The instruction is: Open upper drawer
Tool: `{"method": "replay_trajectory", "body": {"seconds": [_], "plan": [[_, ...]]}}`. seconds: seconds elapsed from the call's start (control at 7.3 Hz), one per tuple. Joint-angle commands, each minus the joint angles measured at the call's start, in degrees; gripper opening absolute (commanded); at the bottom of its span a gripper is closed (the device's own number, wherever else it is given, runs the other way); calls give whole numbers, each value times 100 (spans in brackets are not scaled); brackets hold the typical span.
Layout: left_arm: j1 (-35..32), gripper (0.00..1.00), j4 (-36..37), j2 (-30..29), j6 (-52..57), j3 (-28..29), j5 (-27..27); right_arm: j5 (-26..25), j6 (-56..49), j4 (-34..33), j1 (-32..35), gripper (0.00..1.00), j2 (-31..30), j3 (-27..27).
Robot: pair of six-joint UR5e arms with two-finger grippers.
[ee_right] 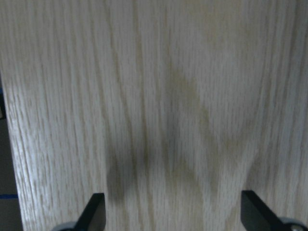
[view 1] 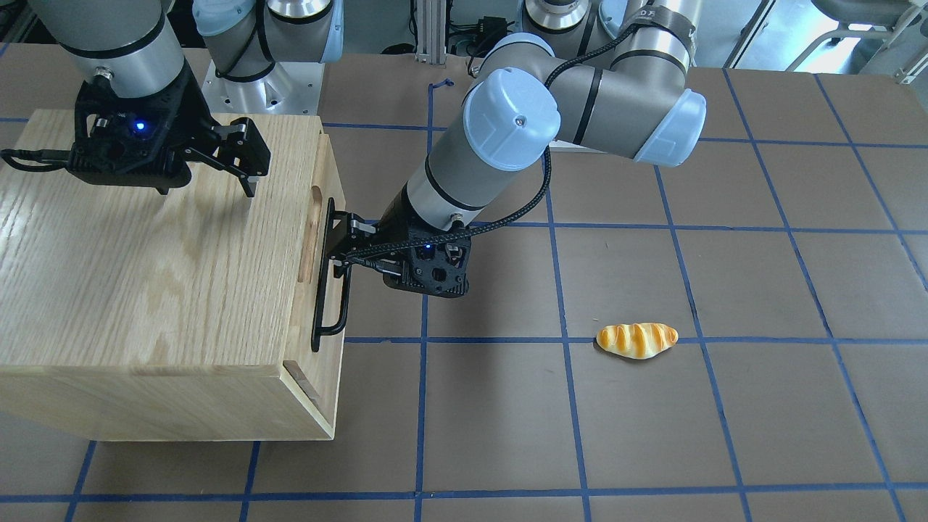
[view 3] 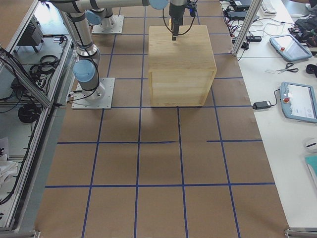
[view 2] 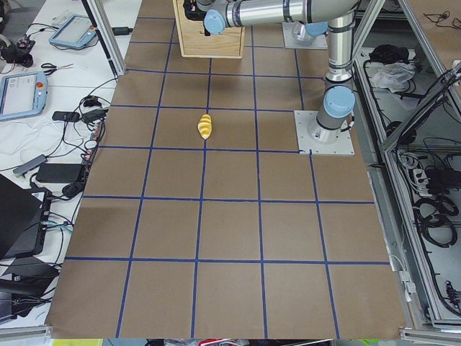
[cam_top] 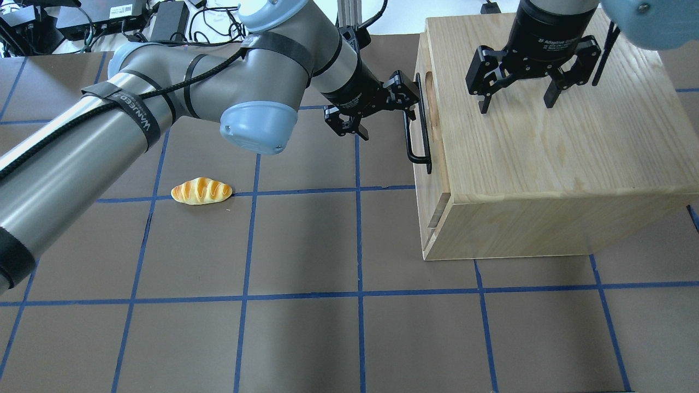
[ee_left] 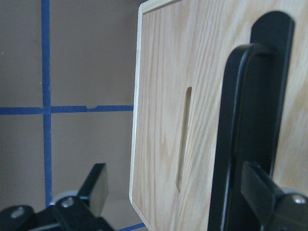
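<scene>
The upper drawer point(ee_left: 163, 72) faces frame right in the front view. Its panel looks flush with the cabinet point(cam_top: 546, 153) on the bench point(cam_top: 306, 245), though that is hard to judge. The left arm reaches in low with its elbow bent. The left end effector point(view 1: 337, 245) is spread wide astride the black handle point(ee_left: 236, 144), not clamped. The right end effector point(cam_top: 516, 103) hangs over the cabinet top, fingers apart and empty. The side views cut off or hide the drawer front.

A robotics lab: tape-gridded table point(view 2: 230, 238) in aluminium framing point(view 2: 104, 36), 2 teach pendants point(view 2: 20, 95), cable bundles point(view 2: 432, 194) alongside.
</scene>
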Motion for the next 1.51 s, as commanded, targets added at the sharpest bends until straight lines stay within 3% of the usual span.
{"method": "replay_trajectory", "body": {"seconds": [0.0,1.37], "plan": [[0,100,34,-34,71,-16,26,0,-6,0,1,100,0,0],[140,100,-89,159,731,-60,659,0,-6,0,1,100,0,0]]}}
